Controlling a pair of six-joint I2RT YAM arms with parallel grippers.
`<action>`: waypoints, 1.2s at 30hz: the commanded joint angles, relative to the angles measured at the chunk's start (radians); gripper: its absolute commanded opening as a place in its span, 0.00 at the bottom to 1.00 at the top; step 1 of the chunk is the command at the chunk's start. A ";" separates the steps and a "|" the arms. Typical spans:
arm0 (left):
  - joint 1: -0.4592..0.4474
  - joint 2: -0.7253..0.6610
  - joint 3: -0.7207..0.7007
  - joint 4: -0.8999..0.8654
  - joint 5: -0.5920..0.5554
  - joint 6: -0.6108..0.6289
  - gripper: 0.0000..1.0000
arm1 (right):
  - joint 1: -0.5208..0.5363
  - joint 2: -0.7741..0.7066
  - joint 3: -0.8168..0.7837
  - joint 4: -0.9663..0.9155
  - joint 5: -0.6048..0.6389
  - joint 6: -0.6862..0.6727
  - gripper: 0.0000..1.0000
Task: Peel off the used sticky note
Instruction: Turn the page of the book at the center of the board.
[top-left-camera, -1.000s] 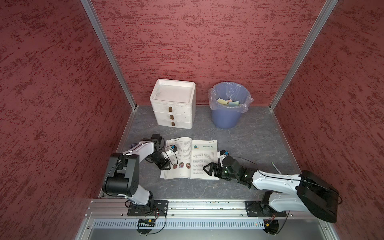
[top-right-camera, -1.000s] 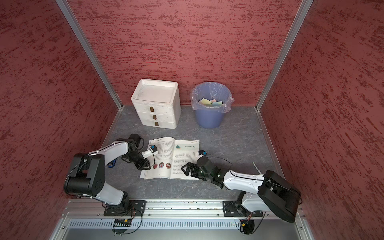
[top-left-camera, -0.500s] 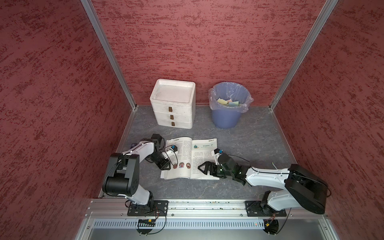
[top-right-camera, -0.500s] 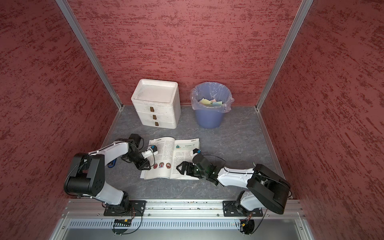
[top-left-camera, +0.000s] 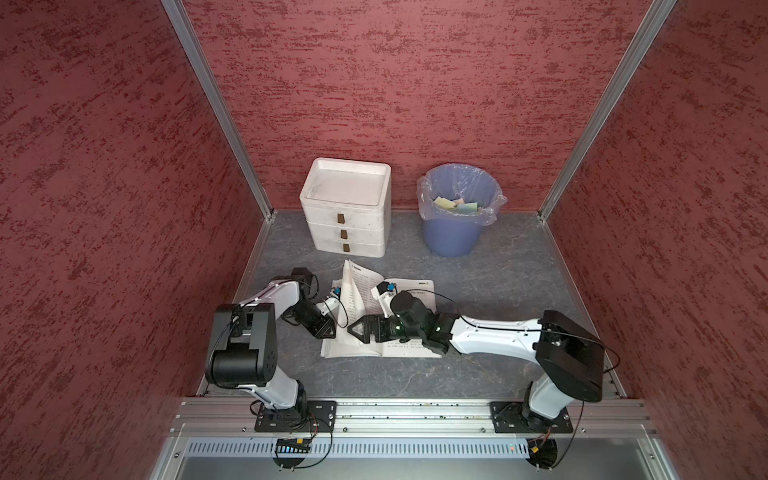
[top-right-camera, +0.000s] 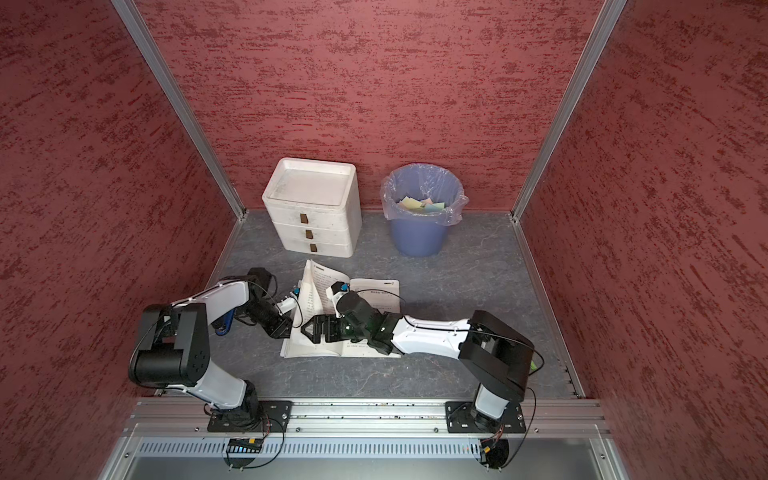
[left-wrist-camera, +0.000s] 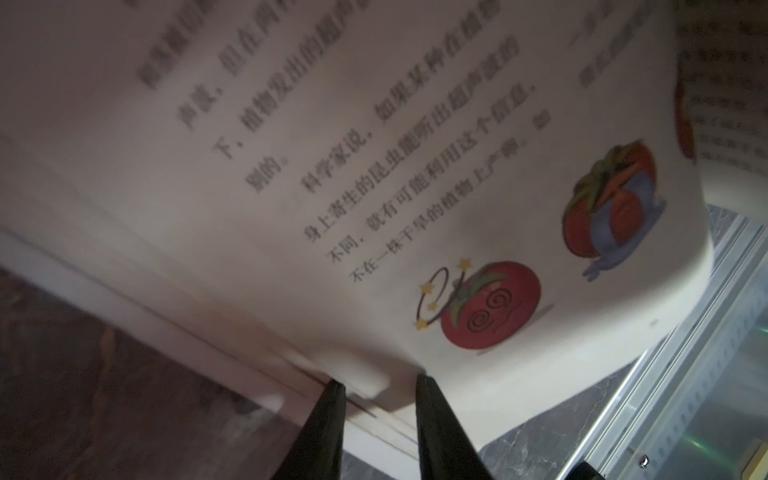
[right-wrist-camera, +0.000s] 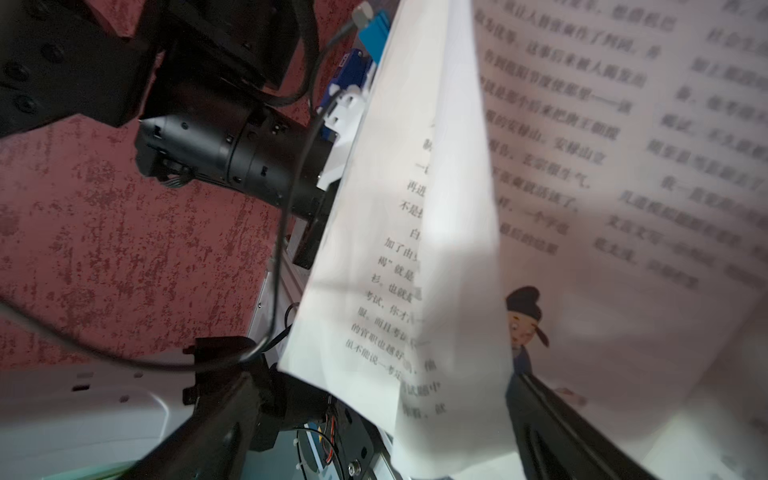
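Grey marbled floor (top-left-camera: 498, 270), red textured walls (top-left-camera: 395, 83)

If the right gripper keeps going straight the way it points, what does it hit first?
The right gripper meets the lifted page first; the page stands right in its path, touching or nearly so. Just behind it is probably the left gripper; depth is unclear.

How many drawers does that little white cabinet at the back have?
3, stacked in the white drawer unit: top drawer, middle drawer, bottom drawer. Each has a brown handle and all are shut. None seem hidden.
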 joint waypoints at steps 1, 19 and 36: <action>0.068 -0.016 0.037 -0.041 0.053 0.060 0.32 | 0.023 0.038 0.072 -0.074 -0.014 -0.052 0.98; 0.129 -0.113 0.099 -0.102 0.098 0.059 0.33 | -0.026 -0.223 -0.188 -0.145 0.158 -0.009 0.98; -0.007 0.027 -0.007 0.071 -0.007 -0.026 0.32 | -0.227 -0.542 -0.576 -0.141 0.155 0.075 0.98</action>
